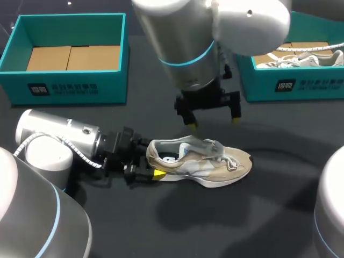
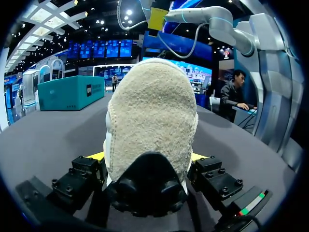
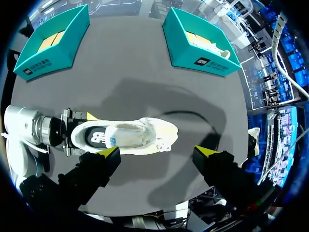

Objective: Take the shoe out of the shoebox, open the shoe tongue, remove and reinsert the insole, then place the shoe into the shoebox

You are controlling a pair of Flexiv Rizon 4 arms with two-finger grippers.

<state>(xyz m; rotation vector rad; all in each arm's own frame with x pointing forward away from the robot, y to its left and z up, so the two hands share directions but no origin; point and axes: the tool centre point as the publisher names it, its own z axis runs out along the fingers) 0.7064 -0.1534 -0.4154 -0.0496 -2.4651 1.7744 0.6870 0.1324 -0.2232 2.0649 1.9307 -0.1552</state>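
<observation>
One beige sneaker [image 1: 201,164], judged light, soft-sided, clamped at stiffer heel [image 2: 149,111] between fingers of left gripper [image 2: 147,157]; right gripper [image 1: 213,123] spread wide, empty, above floppy tongue [image 1: 207,145], best pinched there.

the shoe [image 1: 199,161] has a fuzzy, rough beige suede-like heel [image 2: 152,116] and smoother pale cloth sides with woven laces [image 1: 228,161]. the tabletop [image 1: 161,231] is dark grey and matt. the left shoebox [image 1: 70,80] looks like matt teal cardboard with a bare brown cardboard floor. the left arm [image 1: 54,131] has a smooth, glossy silver casing.
</observation>
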